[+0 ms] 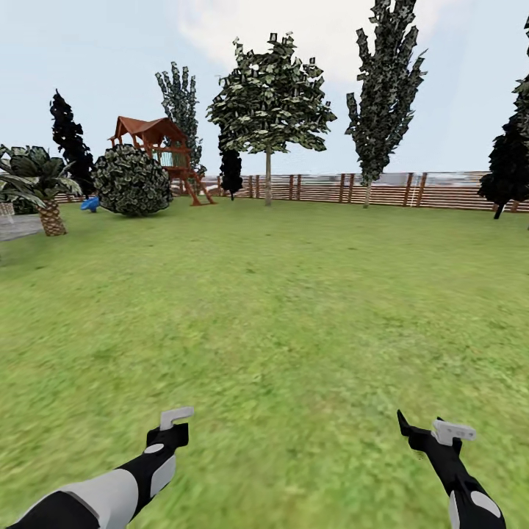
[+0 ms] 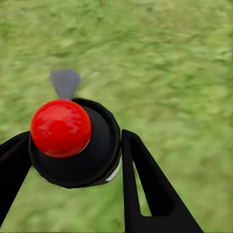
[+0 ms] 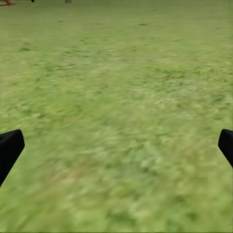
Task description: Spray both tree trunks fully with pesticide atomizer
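The pesticide atomizer (image 2: 97,155) is a black round body with a red ball top and a grey nozzle, seen end-on in the left wrist view. My left gripper (image 2: 75,141) is shut on it, a black finger on each side, low over the grass floor (image 2: 174,73). In the head view the left gripper (image 1: 173,430) is at the lower left and my right gripper (image 1: 422,433) at the lower right. The right gripper (image 3: 116,150) is open, with only grass between its fingertips. Far ahead by the fence stands a tree (image 1: 268,103) with a thin bare trunk (image 1: 268,180). A taller narrow tree (image 1: 382,88) stands to its right.
A wooden slat fence (image 1: 330,187) closes the far side of the lawn. At the far left are a round bush (image 1: 132,180), a red-roofed play tower (image 1: 158,147), a short palm (image 1: 44,184) and a strip of grey paving (image 1: 18,226). Dark cypresses (image 1: 507,165) stand at the right.
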Tool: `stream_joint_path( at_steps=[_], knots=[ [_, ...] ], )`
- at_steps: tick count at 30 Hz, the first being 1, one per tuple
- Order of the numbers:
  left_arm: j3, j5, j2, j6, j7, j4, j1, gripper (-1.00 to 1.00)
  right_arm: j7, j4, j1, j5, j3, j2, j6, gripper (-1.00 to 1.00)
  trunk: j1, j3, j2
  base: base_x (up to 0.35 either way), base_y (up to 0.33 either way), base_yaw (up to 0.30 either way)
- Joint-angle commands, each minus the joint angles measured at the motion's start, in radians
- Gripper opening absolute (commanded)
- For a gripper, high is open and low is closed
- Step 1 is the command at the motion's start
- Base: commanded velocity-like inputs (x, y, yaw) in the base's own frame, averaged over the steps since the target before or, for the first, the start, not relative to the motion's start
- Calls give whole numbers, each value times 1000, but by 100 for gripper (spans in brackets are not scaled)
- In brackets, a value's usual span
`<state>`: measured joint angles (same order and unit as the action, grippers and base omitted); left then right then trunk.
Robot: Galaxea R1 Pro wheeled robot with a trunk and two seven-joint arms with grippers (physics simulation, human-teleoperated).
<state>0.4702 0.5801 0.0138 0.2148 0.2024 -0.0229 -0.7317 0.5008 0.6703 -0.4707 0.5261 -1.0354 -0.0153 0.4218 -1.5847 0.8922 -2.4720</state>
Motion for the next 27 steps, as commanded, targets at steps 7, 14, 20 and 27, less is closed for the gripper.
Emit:
stream_joint_path(
  at_steps=[7, 14, 20, 27],
  knots=[
    [0, 0, 0, 0, 0, 0, 0, -100, -1, -5, 0, 0, 0, 0, 0, 100, 0, -5, 0, 336, 0, 0],
    [1, 0, 0, 0, 0, 0, 0, -100, -10, -225, 1, 3, 1, 1, 80, 100, 0, -5, 0, 337, 0, 0],
    [-1, 0, -1, 0, 0, 0, 0, -100, -11, -257, 0, -3, -4, 1, 560, 100, 0, -5, 0, 337, 0, 0],
    [-1, -1, -2, 0, 0, 0, 0, -100, -7, -381, 0, -3, -1, -1, 610, 100, 0, -5, 0, 337, 0, 0]
  ],
)
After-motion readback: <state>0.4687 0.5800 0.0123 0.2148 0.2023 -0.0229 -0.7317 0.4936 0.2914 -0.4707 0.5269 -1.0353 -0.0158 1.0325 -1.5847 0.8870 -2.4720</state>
